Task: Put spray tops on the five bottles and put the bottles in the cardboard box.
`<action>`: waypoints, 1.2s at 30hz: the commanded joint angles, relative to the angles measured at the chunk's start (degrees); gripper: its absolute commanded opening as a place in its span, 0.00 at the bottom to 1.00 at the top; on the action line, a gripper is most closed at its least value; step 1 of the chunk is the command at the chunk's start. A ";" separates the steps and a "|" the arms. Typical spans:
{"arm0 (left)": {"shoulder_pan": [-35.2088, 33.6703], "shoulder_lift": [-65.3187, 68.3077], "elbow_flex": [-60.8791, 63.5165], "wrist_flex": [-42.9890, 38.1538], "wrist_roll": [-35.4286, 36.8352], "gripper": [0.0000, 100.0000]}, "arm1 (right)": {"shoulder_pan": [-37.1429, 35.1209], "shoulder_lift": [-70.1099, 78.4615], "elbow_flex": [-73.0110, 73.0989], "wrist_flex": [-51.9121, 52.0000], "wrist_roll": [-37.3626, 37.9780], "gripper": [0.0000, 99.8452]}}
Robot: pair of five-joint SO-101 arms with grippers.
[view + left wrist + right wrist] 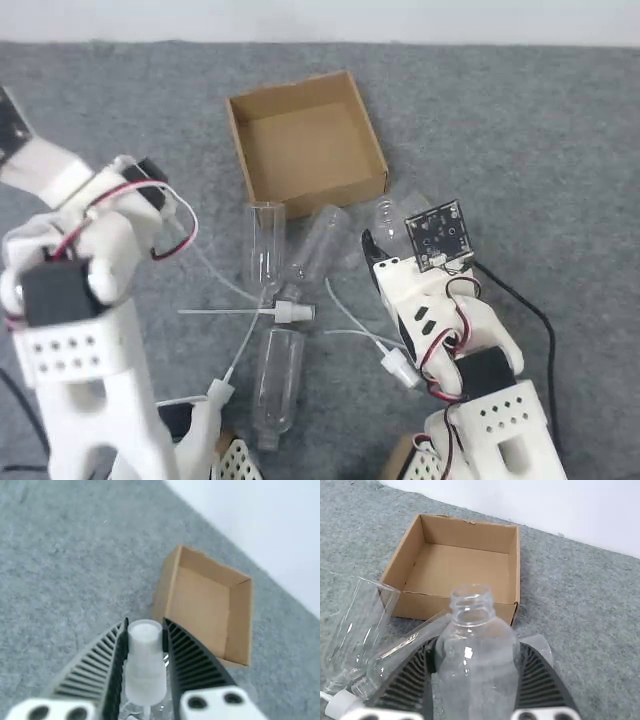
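Observation:
My left gripper (145, 626) is shut on a white spray top (145, 667), held above the grey carpet with the cardboard box (235, 605) beyond it. The left arm (90, 270) stands at the table's left side. My right gripper (476, 662) is shut on a clear bottle (476, 640) whose open neck points toward the box (410, 560). That bottle (388, 218) sits just right of the box's (240, 130) near corner. Four more clear bottles lie loose (265, 243), (320, 243), (278, 375).
Loose spray tops with thin tubes lie on the carpet (295, 313), (400, 368), (222, 388). The box is empty. A black cable (540, 330) runs along the right arm. Open carpet spreads to the far left and far right.

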 commanded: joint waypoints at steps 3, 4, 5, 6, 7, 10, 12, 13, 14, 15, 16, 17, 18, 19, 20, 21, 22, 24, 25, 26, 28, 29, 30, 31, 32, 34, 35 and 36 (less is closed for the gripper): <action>0.18 -9.76 6.11 -5.27 3.52 0.01 | -0.40 -1.89 -1.14 -1.36 -0.62 0.03; 0.18 -10.73 7.43 -6.15 3.60 0.01 | -0.40 -1.89 -1.14 -1.36 -0.62 0.03; 0.18 -11.60 8.48 -6.86 3.69 0.01 | -0.40 -1.89 -1.14 -1.36 -0.62 0.03; 0.18 -12.57 9.36 -7.38 3.69 0.01 | -0.40 -1.89 -1.14 -1.45 -0.62 0.03; 0.18 -13.36 10.15 -7.82 3.69 0.01 | -0.40 -1.89 -1.14 -1.45 -0.62 0.03; 0.18 -15.38 11.56 -8.09 3.69 0.01 | -0.40 -1.89 -1.14 -1.45 -0.44 0.03; 0.18 -16.44 12.35 -8.09 3.69 0.01 | -0.40 -1.89 -1.14 -1.45 -0.35 0.03; 0.18 -16.97 12.70 -8.09 3.69 0.01 | -0.40 -1.89 -1.14 -1.45 -0.26 0.03; 0.18 -17.41 12.97 -8.09 3.69 0.01 | -0.40 -1.89 -1.14 -1.45 -0.26 0.03; 0.18 -17.85 13.41 -8.09 3.69 0.01 | -0.40 -1.89 -1.14 -1.45 -0.26 0.03; 0.18 -18.29 13.76 -8.09 3.69 0.01 | -0.40 -1.89 -1.14 -1.45 -0.26 0.03; 0.18 -18.81 14.02 -8.09 3.69 0.01 | -0.40 -1.89 -1.14 -1.45 -0.18 0.03; 0.18 -19.25 14.11 -8.09 3.78 0.01 | -0.40 -1.89 -1.14 -1.45 -0.18 0.03; 0.18 -19.69 14.46 -8.09 3.78 0.01 | -0.40 -1.89 -1.05 -1.45 -0.09 0.03; 0.18 -20.22 14.73 -8.18 3.78 0.01 | -0.40 -1.89 -0.97 -1.45 -0.09 0.03; 0.18 -20.84 15.34 -8.88 3.78 0.01 | -0.40 -1.89 -0.62 -1.45 -0.09 0.03; 0.18 -21.63 16.22 -9.93 3.78 0.01 | -0.40 -1.89 -0.35 -1.63 -0.09 0.03; 0.18 -23.65 18.77 -12.57 4.66 0.01 | -1.27 -1.80 0.70 -3.82 -0.09 0.03; 0.18 -24.79 20.44 -13.89 5.98 0.01 | -1.98 -1.80 1.67 -5.05 -0.09 0.03; 0.18 -26.20 22.37 -15.47 7.21 0.01 | -2.86 -1.80 2.73 -6.64 0.00 0.03; 0.18 -29.45 26.07 -18.99 9.05 0.01 | -4.88 -1.80 4.92 -9.71 0.00 0.03; 0.18 -31.21 27.91 -20.75 9.49 0.01 | -5.67 -1.80 5.80 -10.95 0.00 0.03; 0.18 -33.05 29.58 -22.07 9.85 0.01 | -6.20 -1.80 6.51 -11.82 0.00 0.03; 0.18 -34.99 31.16 -23.21 9.93 0.01 | -6.64 -1.80 6.95 -12.44 0.00 0.03; 0.18 -37.01 32.57 -24.18 9.85 0.01 | -6.73 -1.80 7.21 -12.62 0.00 0.03; 0.18 -40.79 34.86 -25.41 9.85 0.01 | -6.73 -1.80 7.21 -12.53 0.09 0.03; 0.18 -42.46 35.82 -25.93 9.85 0.01 | -6.73 -1.80 7.21 -12.53 0.09 0.03; 0.18 -44.04 36.62 -26.20 9.85 0.01 | -6.73 -1.80 7.21 -12.53 0.09 0.03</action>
